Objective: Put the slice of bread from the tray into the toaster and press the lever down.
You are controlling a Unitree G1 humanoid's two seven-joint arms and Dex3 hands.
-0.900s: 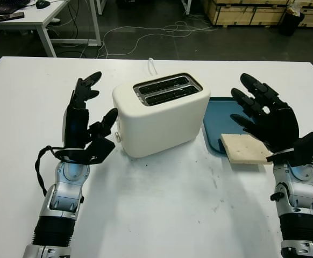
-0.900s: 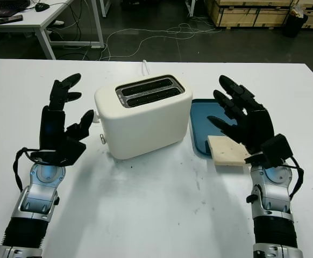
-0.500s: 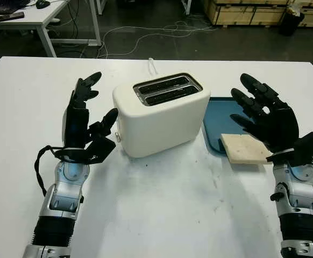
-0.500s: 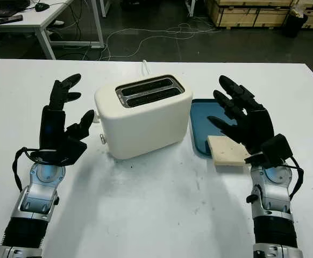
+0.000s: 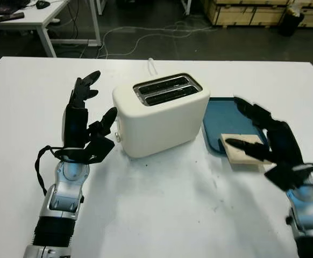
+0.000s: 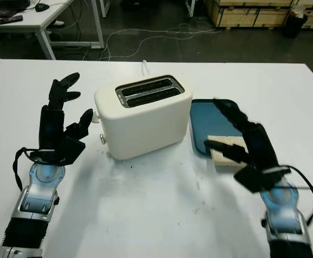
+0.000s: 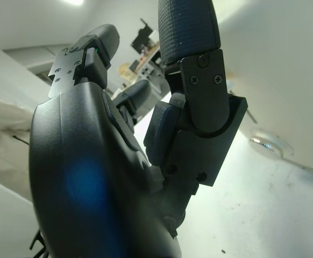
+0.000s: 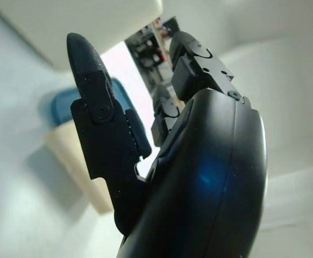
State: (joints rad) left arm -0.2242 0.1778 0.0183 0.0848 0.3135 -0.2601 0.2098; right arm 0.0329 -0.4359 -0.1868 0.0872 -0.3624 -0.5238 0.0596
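A: Left eye view has the right hand (image 5: 275, 145) lower and tipped forward compared with a moment ago; it was upright beside the tray (image 5: 215, 115) with its palm facing the toaster (image 5: 162, 114), and now it hangs over the bread (image 5: 241, 153).

B: Is it holding the bread?

A: No. Its fingers (image 5: 253, 113) are wide and extended, one reaching over the slice and the others over the tray's right side. I judge the reach for the slice has begun, with no grasp yet.

B: Where does the bread lie?

A: At the tray's near edge, hanging partly off it onto the table (image 5: 162, 209), just right of the toaster. It has not shifted.

B: And the toaster?

A: Mid-table, toward the far edge, both slots (image 5: 166, 90) vacant. A small silver knob (image 5: 118, 137) shows on its left end, where I would expect the lever to be, though I cannot pick the lever out.

B: The left hand?

A: Left hand (image 5: 86, 126) stands upright just left of the toaster, near that end, holding nothing, fingers wide. It has barely moved. It looks parked, handy for the lever later.

B: So what does the change mean?

A: The pick is under way. Next, I think, the right fingers need to close on the slice's edges, and the overhang off the tray should help a finger get under. The slice is thin and flat, so it could slide on the tray instead of lifting.
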